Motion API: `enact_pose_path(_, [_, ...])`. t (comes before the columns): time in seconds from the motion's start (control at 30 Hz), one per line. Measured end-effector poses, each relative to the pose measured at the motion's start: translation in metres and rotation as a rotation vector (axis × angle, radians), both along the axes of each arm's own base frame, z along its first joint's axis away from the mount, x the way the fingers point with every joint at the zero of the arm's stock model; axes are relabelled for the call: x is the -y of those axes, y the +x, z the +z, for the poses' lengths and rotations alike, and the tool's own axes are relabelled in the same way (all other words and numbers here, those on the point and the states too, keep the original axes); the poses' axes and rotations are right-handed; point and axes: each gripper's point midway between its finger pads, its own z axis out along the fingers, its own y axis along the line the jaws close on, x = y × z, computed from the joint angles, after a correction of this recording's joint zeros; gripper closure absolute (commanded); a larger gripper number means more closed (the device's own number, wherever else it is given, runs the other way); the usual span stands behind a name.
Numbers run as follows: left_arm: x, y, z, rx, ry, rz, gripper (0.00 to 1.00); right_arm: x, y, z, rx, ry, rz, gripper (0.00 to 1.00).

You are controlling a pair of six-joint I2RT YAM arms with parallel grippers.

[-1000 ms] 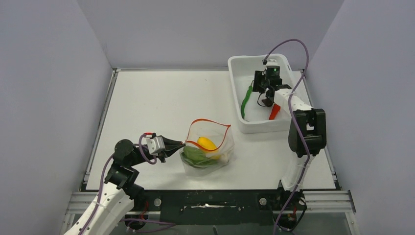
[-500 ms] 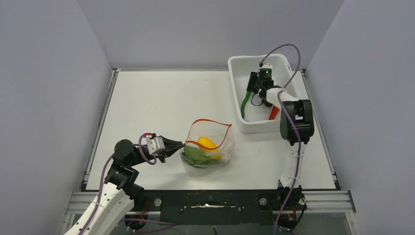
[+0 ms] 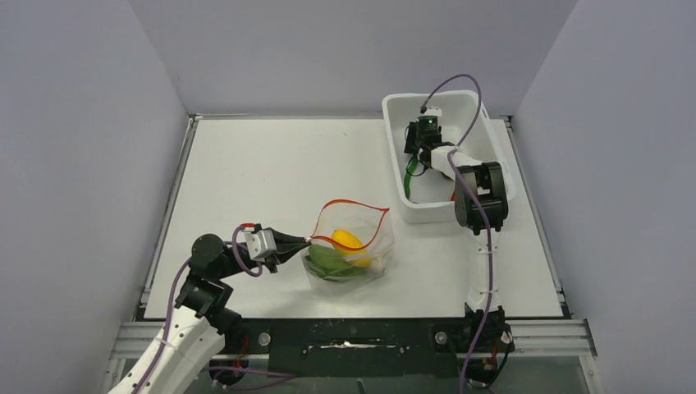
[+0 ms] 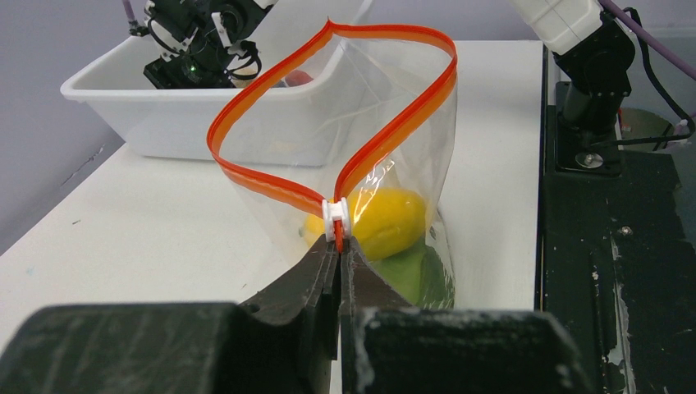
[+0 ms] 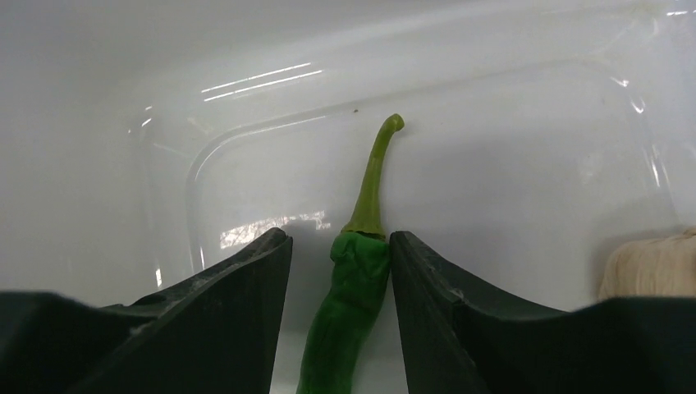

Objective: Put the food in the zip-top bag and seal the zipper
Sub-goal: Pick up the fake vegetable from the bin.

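Near-left part of worktop (image 3: 263, 172): left gripper (image 3: 299, 242) high and level, clenched tight on the end of the zipper (image 4: 271, 185), right under the white slider (image 4: 336, 215).

Just right of it, mid-worktop toward the near edge: zip-top bag (image 3: 371, 261), resting on the surface, mouth up and gaping in a wide loop, red-orange strip unsealed all the way round. Inside, at the bottom: yellow lump (image 4: 394, 222) on top of flat green leaf (image 4: 410, 271), touching.

Far-right corner: white tub (image 3: 392, 164), well apart from the bag. Right arm folded over its near wall, right gripper (image 5: 341, 246) down inside, close to the tub floor. Jaws parted, not clamped. Between the fingers: thin green pepper (image 5: 357, 304), flat on the floor, stem pointing away from the wrist. One finger at or against the pepper, cannot tell which; clear gap at the other. Beige piece (image 5: 648, 267) at the right edge of the wrist view, apart from the pepper.
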Motion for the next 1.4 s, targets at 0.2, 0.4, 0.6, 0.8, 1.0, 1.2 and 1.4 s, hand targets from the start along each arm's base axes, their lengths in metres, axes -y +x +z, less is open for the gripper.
enact_pose_path(0.2, [0.0, 0.001, -0.001, 0.004, 0.006, 0.001, 1.0, 0.006, 0.002, -0.003, -0.002, -0.034, -0.035, 0.72])
enact_pose_path(0.4, [-0.001, 0.001, -0.002, 0.006, 0.012, 0.01, 1.0, 0.01, 0.002, -0.005, 0.008, -0.035, -0.018, 0.81])
enact_pose_path(0.6, [-0.002, 0.001, -0.001, 0.018, 0.012, 0.016, 1.0, 0.006, -0.001, -0.003, 0.015, -0.017, 0.02, 0.82])
enact_pose_path(0.8, [-0.003, 0.002, -0.002, 0.019, 0.017, 0.017, 1.0, 0.003, -0.021, 0.002, -0.005, 0.001, 0.071, 0.85])
enact_pose_path(1.0, [-0.002, 0.002, -0.002, 0.019, 0.017, 0.017, 1.0, -0.003, -0.029, 0.029, 0.035, 0.025, 0.115, 0.86])
enact_pose_path(1.2, [-0.003, 0.001, -0.002, 0.02, 0.016, 0.017, 1.0, -0.005, -0.045, 0.075, 0.11, 0.035, 0.144, 0.86])
enact_pose_path(1.4, [-0.003, 0.004, -0.001, 0.02, 0.013, 0.031, 1.0, -0.005, -0.064, 0.121, 0.19, 0.046, 0.165, 0.85])
